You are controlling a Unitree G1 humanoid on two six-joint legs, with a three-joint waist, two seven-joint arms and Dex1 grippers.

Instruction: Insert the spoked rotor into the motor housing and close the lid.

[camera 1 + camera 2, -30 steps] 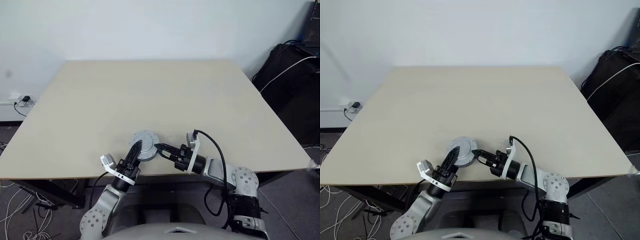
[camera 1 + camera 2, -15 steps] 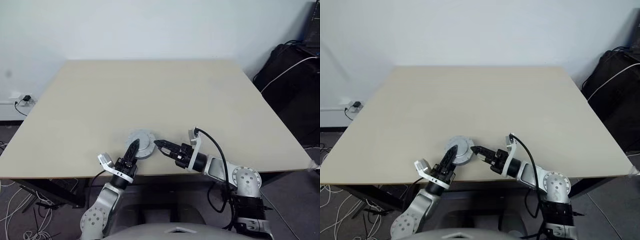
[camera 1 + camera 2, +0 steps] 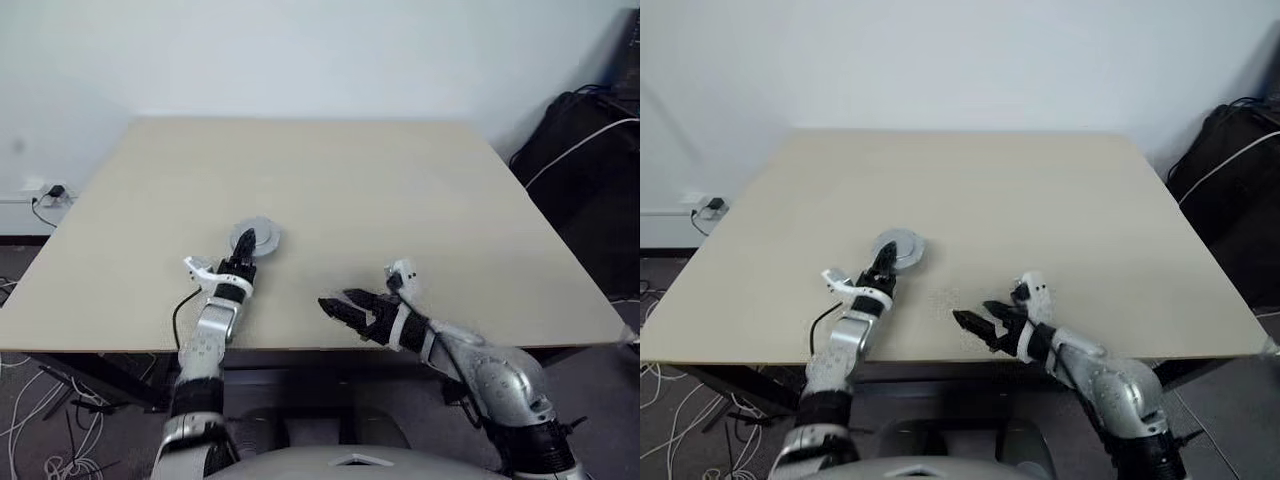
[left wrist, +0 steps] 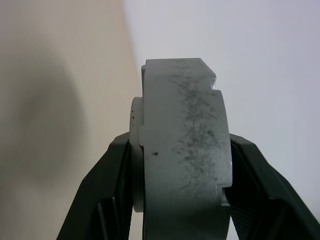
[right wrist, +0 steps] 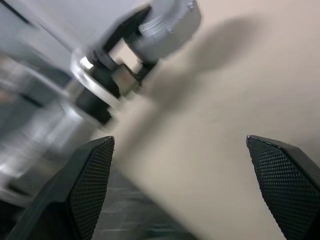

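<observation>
While the left gripper [image 3: 245,244] has its two black fingers clamped on the round grey assembly [image 3: 254,240], the head views show it out over the table [image 3: 400,200], roughly mid-left and well in from the front edge. The lid looks like it's already on, since what faces up is a smooth pale cap with a raised centre and no copper windings in sight. So my guess is the closing step is basically done and this is the put-down or hand-over stage. The right gripper [image 3: 340,304] sits near the front edge, well apart from the part, fingers spread wide and holding nothing.

Left wrist view: the motor housing with its lid [image 4: 182,150] is pinched edge-on between the fingers [image 4: 107,200]. It's a thick matte grey disc with dark scuff marks and a stepped, notched rim.

Right wrist view: both fingers [image 5: 92,182] stand far apart over bare tabletop, with the other arm holding the grey part [image 5: 167,25] beyond.

Next move probably needs a flat, gentle set-down before letting go.
</observation>
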